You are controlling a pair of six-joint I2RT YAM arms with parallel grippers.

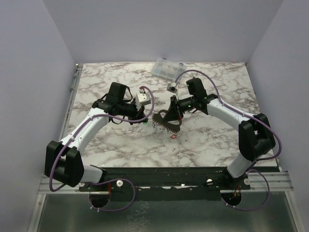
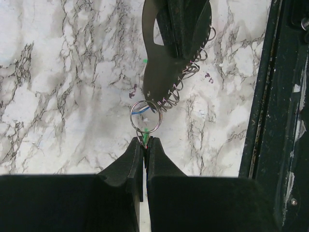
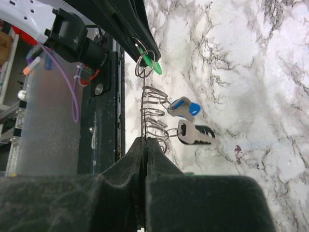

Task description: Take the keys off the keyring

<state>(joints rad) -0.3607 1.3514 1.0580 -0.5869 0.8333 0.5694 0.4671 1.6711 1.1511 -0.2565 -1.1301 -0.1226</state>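
Between left gripper (image 2: 145, 141) fingertips, clenched: green plastic-headed key (image 3: 155, 65), thin round wire ring (image 2: 132, 117) just beyond tips. At right gripper (image 3: 145, 142), fingers pinched shut on dark flat metal keyring (image 2: 157, 72); blue-headed key (image 3: 183, 107), black-headed key (image 3: 195, 134) dangling beside them.

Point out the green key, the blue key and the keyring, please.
green key (image 3: 155, 66), right wrist view, on its free green end.
blue key (image 3: 193, 109), right wrist view, on its blue end.
keyring (image 2: 155, 72), left wrist view, on its flat metal body.
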